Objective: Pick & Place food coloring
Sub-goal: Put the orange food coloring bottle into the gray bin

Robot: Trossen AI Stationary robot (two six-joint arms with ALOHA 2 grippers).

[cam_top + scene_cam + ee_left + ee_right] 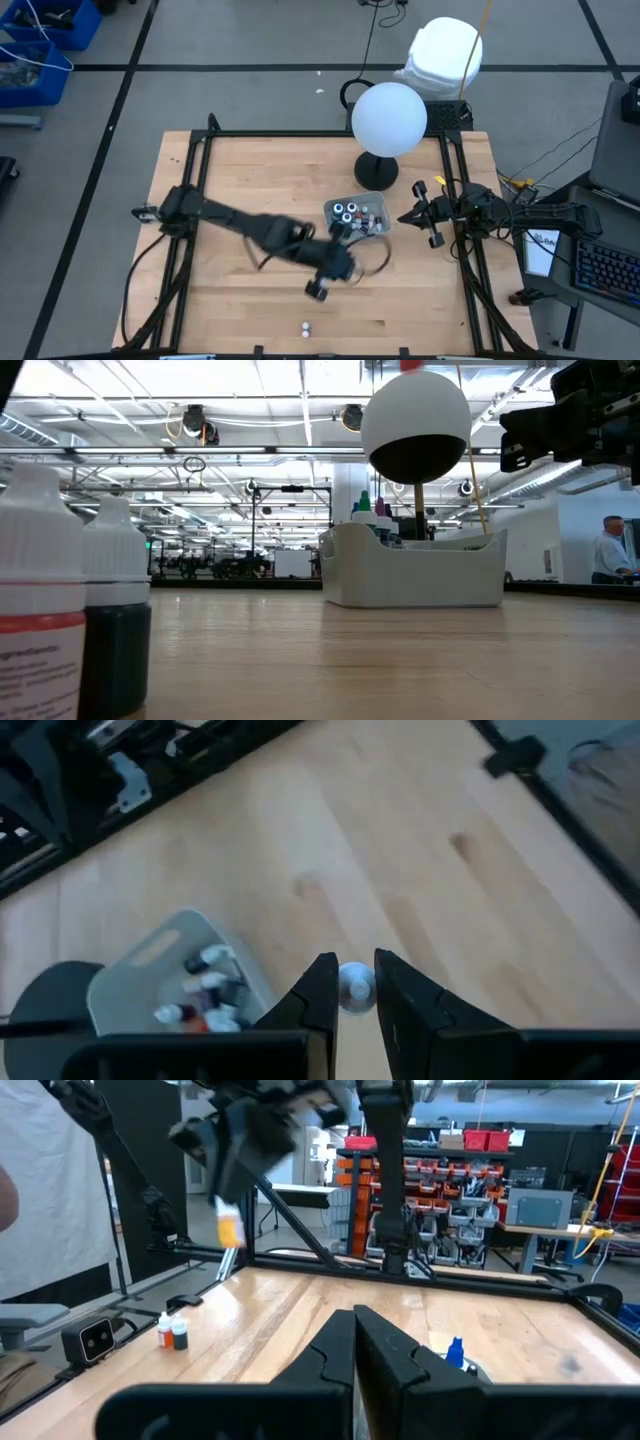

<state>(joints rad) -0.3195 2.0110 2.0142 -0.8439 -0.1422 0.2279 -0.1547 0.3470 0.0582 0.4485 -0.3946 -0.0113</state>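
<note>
My left gripper (355,962) hangs above the table near the clear grey tray (150,952), shut on a little food coloring bottle (356,990) with a white cap. The right wrist view shows this bottle (230,1230) with a yellow-orange body, up in the air. The tray (357,212) rests on the table and holds several more bottles. Two other bottles (304,327) stand upright at the table's near edge, large in the low view (40,600). My right gripper (355,1322) waits shut at the table's right side (425,215). My left gripper pinches the bottle between its two fingers (318,982), near the white cap (356,982). The fingers come from above, pointing down. The bottle's yellow-orange body (231,1235) hangs below the fingers, lifted clear of the table.
A white ball lamp on a dark stand (388,118) rises behind the tray at the far side. A black frame (300,134) borders the table. Bare wood (260,300) lies between the tray and the two near bottles. A person (605,550) is in the room behind.
</note>
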